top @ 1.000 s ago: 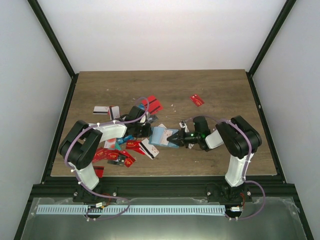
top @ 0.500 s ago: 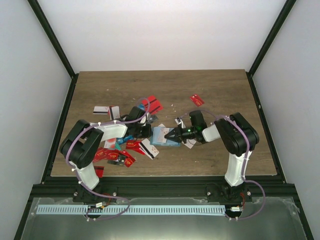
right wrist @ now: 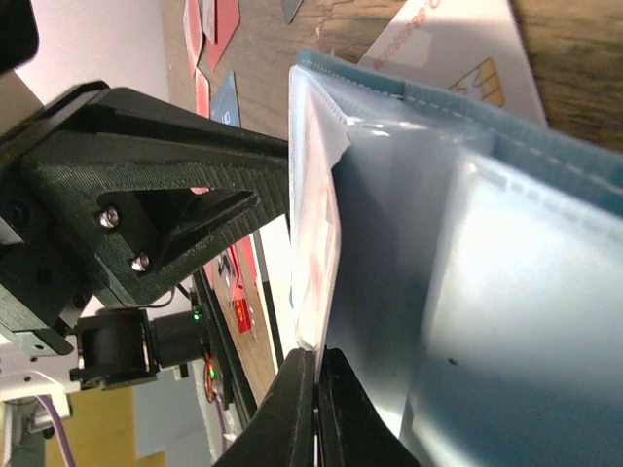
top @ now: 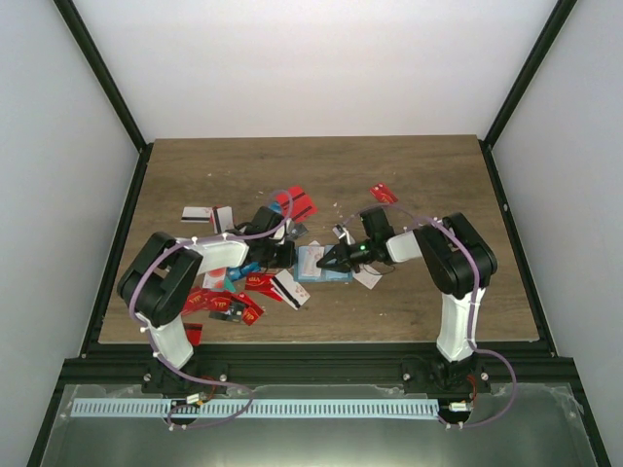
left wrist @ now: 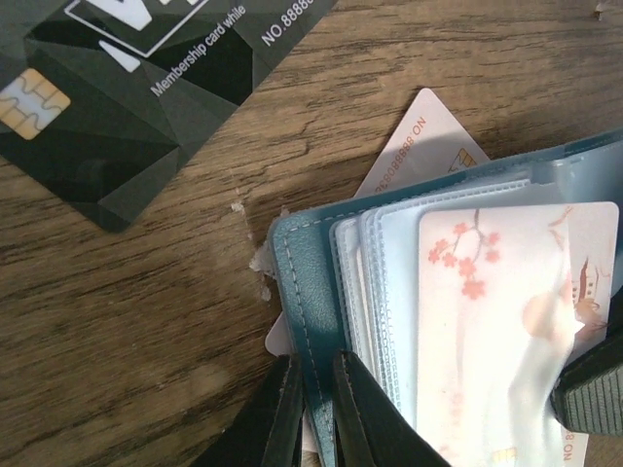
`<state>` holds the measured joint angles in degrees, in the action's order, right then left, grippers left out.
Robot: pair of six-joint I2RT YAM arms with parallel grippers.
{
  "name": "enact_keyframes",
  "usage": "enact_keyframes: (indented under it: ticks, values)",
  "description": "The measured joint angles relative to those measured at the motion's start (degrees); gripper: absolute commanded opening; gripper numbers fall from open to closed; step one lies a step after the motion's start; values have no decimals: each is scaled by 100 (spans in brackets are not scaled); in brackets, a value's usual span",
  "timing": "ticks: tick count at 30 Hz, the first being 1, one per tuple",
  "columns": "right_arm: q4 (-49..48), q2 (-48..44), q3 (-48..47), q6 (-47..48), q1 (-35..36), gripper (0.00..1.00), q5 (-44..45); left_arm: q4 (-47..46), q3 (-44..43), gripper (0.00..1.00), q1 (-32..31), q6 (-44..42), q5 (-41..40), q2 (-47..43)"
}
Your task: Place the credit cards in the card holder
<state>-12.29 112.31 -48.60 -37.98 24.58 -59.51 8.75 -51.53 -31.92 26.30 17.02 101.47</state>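
The teal card holder point(top: 313, 265) lies open at the table's middle, its light blue pockets point(right wrist: 506, 292) fanned out. My left gripper point(top: 289, 257) is shut on the holder's teal cover edge point(left wrist: 302, 292). My right gripper point(top: 327, 262) is shut on the end of a white credit card with pink blossoms point(left wrist: 492, 321). This card lies partly under a clear pocket sheet of the holder. More credit cards lie around: a black one point(left wrist: 117, 88), a white one point(left wrist: 421, 146) under the holder, red ones point(top: 298, 204) behind it.
Several red cards point(top: 222, 304) lie piled front left beside the left arm. Black-striped cards point(top: 201, 213) lie at the left, a lone red card point(top: 384, 195) at the back right, a white card point(top: 368, 278) under the right arm.
My right gripper has moved left and a little back, carrying the blossom card further over the open holder. The left gripper has stayed shut on the cover.
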Motion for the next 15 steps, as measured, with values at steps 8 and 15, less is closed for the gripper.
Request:
enact_keyframes:
  ticks: [8,15]
  values:
    - [826,4,-280,804,0,2,9,144,-195,12,-11,-103,-42,114]
    - [1082,138,-492,1003,4,15,-2,219,-269,12,-11,-149,-44,155]
